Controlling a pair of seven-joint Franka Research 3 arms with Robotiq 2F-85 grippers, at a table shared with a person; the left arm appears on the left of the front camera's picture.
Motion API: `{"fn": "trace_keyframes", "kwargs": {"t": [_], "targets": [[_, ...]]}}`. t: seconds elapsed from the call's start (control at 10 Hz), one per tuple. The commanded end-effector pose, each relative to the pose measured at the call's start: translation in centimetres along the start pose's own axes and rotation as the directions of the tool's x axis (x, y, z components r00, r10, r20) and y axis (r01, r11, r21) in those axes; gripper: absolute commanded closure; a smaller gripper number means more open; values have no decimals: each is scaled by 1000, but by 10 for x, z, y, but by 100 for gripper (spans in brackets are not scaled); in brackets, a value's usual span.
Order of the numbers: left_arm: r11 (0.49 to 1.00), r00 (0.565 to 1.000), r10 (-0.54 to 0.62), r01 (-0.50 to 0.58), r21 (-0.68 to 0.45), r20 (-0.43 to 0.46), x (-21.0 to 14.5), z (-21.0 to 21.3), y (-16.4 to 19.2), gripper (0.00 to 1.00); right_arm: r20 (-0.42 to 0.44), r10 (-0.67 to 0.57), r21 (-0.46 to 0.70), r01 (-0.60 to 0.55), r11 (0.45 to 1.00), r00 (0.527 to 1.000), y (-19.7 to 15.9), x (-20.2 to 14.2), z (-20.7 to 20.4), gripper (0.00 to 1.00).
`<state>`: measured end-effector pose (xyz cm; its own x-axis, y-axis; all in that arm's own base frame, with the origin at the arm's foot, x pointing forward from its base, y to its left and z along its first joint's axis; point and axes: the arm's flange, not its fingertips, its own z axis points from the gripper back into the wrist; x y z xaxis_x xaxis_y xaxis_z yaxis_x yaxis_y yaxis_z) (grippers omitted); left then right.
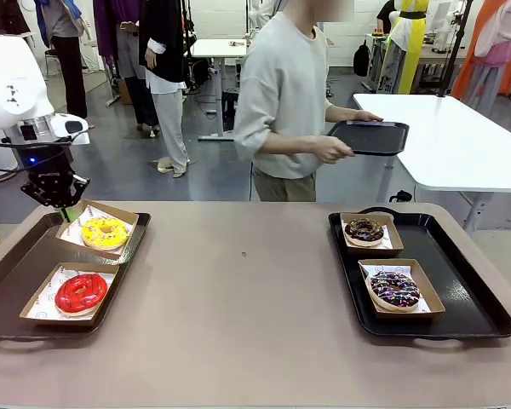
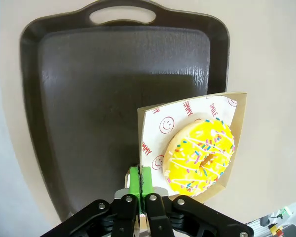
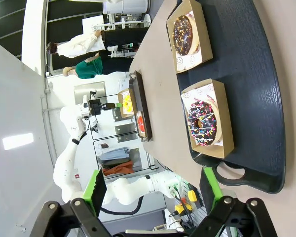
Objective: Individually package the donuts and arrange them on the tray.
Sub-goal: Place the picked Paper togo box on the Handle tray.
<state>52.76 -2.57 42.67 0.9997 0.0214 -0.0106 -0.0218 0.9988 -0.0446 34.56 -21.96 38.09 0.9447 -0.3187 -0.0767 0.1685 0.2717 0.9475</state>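
Note:
A yellow donut lies in a paper-lined cardboard box. My left gripper is shut on that box's corner, and the box overlaps the right rim of the brown tray. Nearer on the same tray, a red donut sits in its own box. On the black tray rest two boxed donuts: a dark chocolate one and a chocolate one with coloured sprinkles. My right gripper hangs open off to the side of that tray.
Across the table a person carries another black tray in both hands beside a white table. The beige tabletop lies bare between the two trays. Other people stand farther back.

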Motion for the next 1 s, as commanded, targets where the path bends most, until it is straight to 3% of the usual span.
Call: {"fn": "trace_keyframes", "kwargs": {"t": [0.0, 0.9], "targets": [[1000, 1000, -4, 4, -26, -6, 21, -6, 3, 99, -11, -4, -5, 4, 1000, 1000, 2, -1, 2, 0], [996, 998, -50, 52, 75, -22, 50, -50, 1, 99, -11, -4, -5, 4, 1000, 1000, 2, -1, 2, 0]]}}
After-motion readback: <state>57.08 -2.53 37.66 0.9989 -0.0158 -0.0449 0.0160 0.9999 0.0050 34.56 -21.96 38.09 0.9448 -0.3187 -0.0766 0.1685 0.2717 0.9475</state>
